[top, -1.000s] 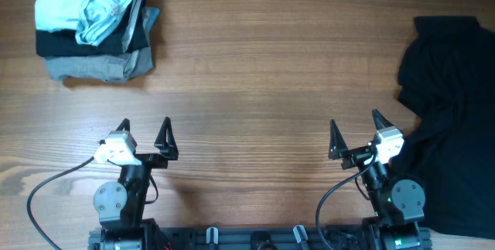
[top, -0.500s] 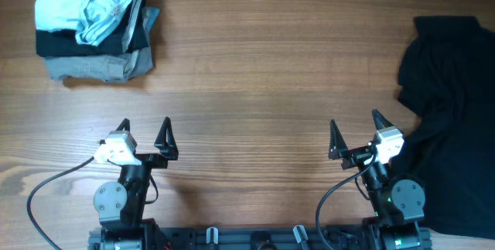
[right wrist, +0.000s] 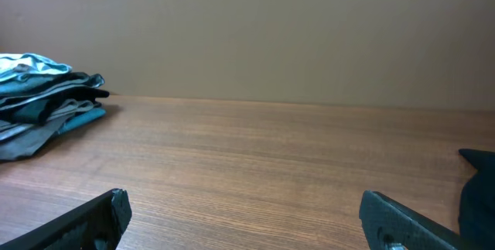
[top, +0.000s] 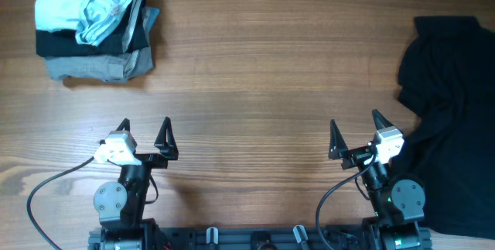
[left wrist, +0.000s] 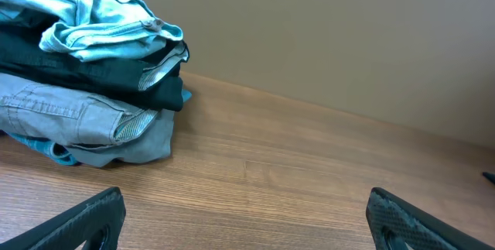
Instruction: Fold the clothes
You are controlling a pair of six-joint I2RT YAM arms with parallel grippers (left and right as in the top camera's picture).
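Observation:
A crumpled black garment [top: 452,118] lies unfolded at the table's right edge; a corner of it shows in the right wrist view [right wrist: 479,184]. A stack of folded clothes [top: 93,27], light blue on top, black and grey below, sits at the far left corner and shows in the left wrist view [left wrist: 85,80] and the right wrist view [right wrist: 42,103]. My left gripper [top: 144,134] is open and empty near the front edge. My right gripper [top: 354,134] is open and empty, just left of the black garment.
The wooden table [top: 263,87] stretches between the stack and the black garment. A plain beige wall [right wrist: 255,33] stands behind the table's far edge. The arm bases and cables sit along the front edge.

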